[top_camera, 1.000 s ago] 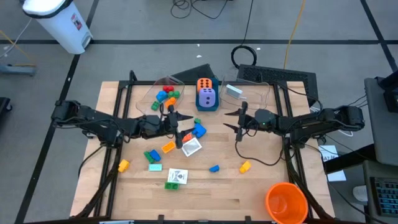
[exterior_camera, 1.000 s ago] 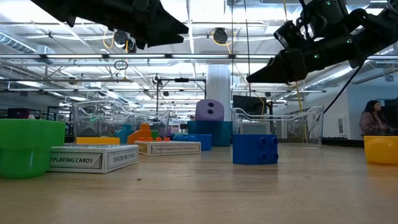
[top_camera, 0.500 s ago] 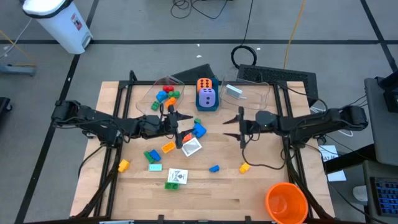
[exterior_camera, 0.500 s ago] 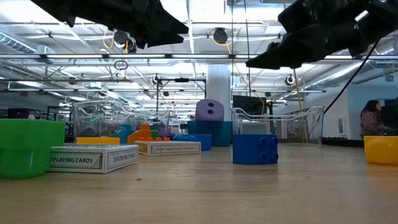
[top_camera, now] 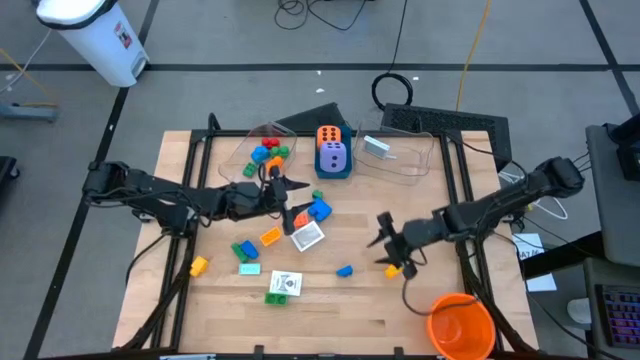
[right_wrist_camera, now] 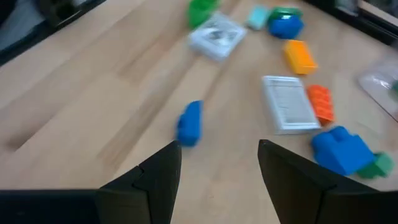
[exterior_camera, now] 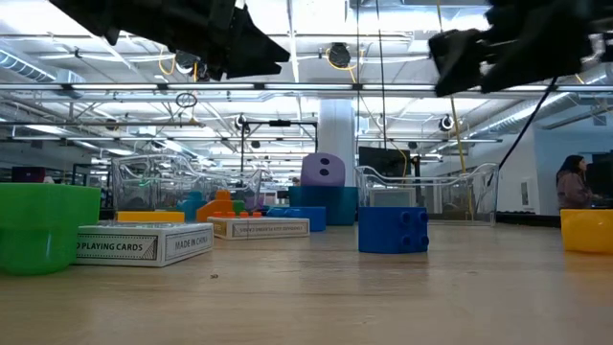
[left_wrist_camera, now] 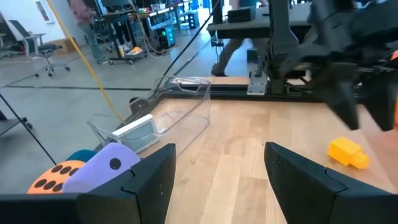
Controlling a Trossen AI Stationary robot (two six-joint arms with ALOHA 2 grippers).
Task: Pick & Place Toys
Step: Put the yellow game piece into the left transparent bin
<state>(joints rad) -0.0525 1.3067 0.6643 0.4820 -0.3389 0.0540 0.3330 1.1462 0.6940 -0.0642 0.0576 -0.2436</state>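
Both grippers, left gripper (top_camera: 287, 200) and right gripper (top_camera: 388, 247), hover spread and empty, a few small plastic bricks (top_camera: 267, 153) sit binned in the clear plastic tub (top_camera: 232, 155), most toys remain scattered on the wooden desk (top_camera: 350, 310).

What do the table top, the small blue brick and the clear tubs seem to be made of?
Table top: apparently wood, matte, with pale planks and visible grain.
Small blue brick: probably plastic, smooth, uniform saturated colour.
Clear tubs: likely thin transparent plastic; the table shows through the walls, and the edges catch light.
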